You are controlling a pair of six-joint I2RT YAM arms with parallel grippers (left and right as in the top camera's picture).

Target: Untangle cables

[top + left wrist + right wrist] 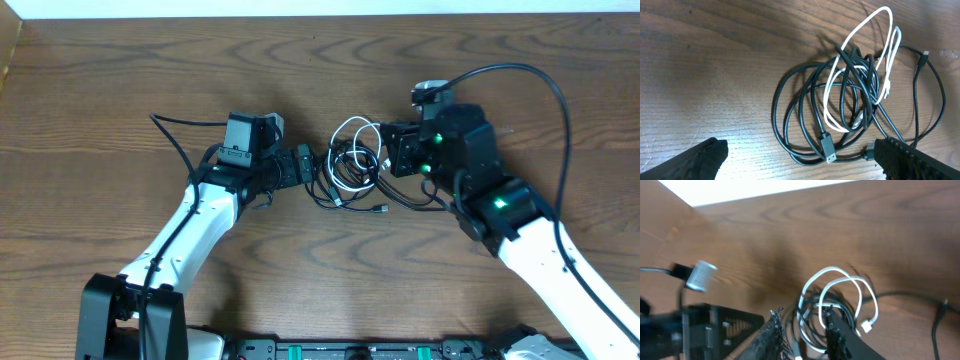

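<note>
Your left gripper (797,150) gapes wide at the frame's bottom; the cables (856,75) lie tangled just beyond, centre-right. Take one outer black loop only. Beyond, your right gripper (802,335) hangs high above the heap, partly open.

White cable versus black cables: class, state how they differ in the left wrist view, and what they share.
Colour: the white cable is pale, the black cables dark. Shape: the white cable makes narrow, long loops; the black cables make wider, rounder coils. Shared: all are thin cords tangled in one heap on the wooden table.
</note>
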